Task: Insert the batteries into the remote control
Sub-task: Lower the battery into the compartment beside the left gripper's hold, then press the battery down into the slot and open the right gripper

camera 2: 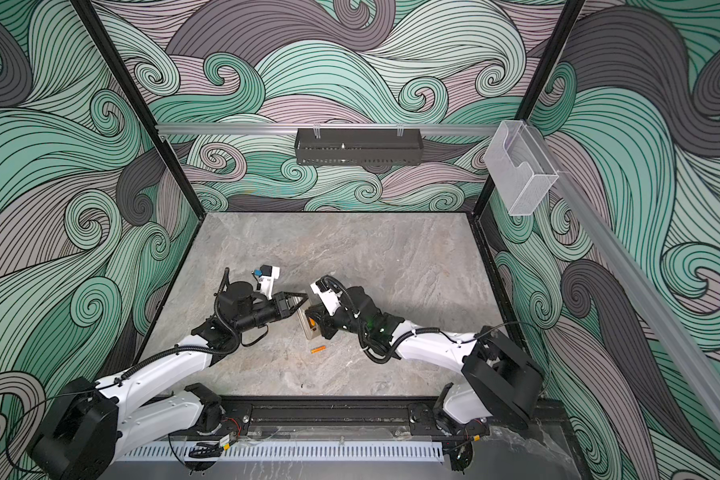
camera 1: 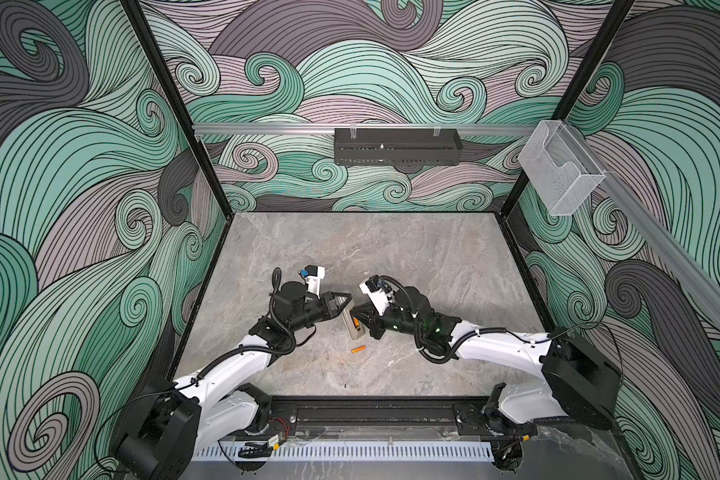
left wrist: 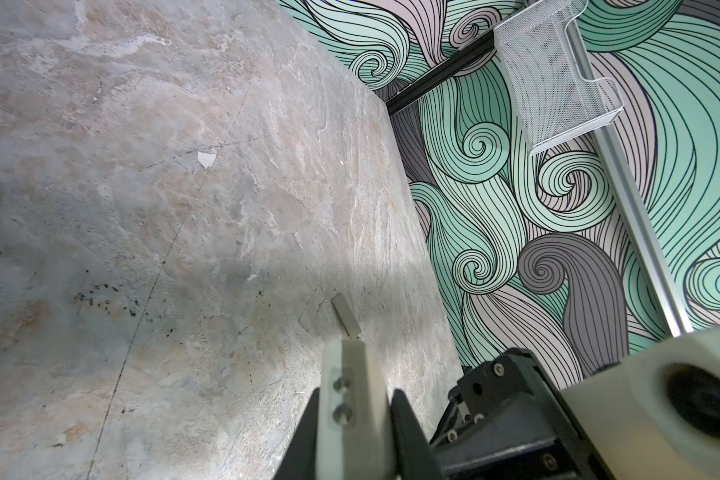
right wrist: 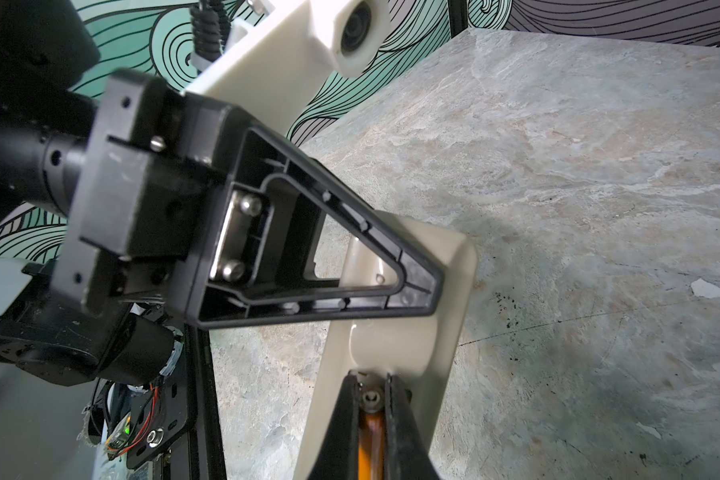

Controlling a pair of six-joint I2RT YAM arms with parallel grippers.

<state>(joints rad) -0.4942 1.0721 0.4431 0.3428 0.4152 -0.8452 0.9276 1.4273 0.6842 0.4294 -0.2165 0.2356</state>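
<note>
Nearest the front edge of the desk (camera 1: 391,257), the loose battery (camera 1: 358,349) lies on its side on the grey stone surface, touching nothing. Just beyond it is the remote control (camera 1: 356,332), pale back up, caught between the two arms near the middle of the desk. The right gripper (right wrist: 373,382) has its jaws closed on the held battery (right wrist: 372,432), an orange cell whose silvery end is against the back of the remote. From the other side, the left gripper (right wrist: 429,291) has its jaws closed on the remote's far end, and the pale body shows clamped between the black fingers (left wrist: 408,428) in the left wrist view. Just past that fingertip a small pale piece (left wrist: 346,320) rests flat on the desk. Further back the desk runs bare to the swirl-patterned wall, where a black basket (camera 1: 395,147) hangs on a rail and a white mesh holder (camera 1: 558,174) hangs at the right corner.
</note>
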